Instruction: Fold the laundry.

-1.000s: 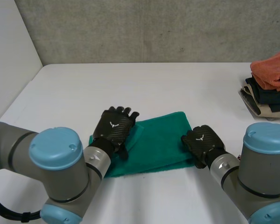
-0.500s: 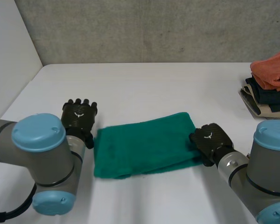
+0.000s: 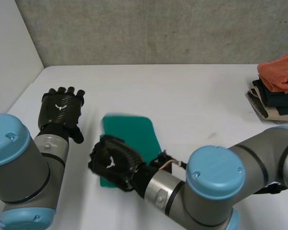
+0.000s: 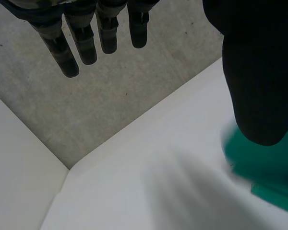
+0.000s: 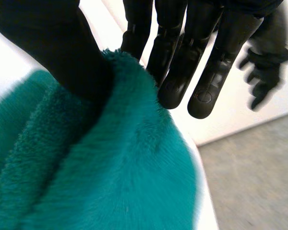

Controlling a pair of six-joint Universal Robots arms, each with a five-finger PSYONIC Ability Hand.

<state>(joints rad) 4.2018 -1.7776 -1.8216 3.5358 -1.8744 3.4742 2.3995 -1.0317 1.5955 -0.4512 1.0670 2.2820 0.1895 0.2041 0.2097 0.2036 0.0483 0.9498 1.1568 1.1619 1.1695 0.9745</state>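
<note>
At the left, the left hand (image 3: 61, 109) is held up off the white table (image 3: 192, 96). Its fingers are kept straight and spread a little. Nothing is held in it, as is shown plainly in the left wrist view.

Just beside it, nearer the middle, the green towel (image 3: 132, 128) is found lying on the table. It is seen as a short, thick shape with soft layers at one end, so it can be judged to be folded over at least once.

The near end of the towel is covered by the right hand (image 3: 113, 162), which is reached across from the right side. In the right wrist view, the thumb is pressed down on the fluffy fold and the fingers (image 5: 175, 72) are stretched out behind it. A thick bit of towel is pinched between them.

Far to the right, at the table's edge, a pile of clothes (image 3: 277, 88) is stacked, with an orange one on top. These look folded and put away.

So the job can be judged as partly done. The fold on the towel is not yet laid flat and let go. After that, the towel may need to be patted smooth and moved to the pile.
</note>
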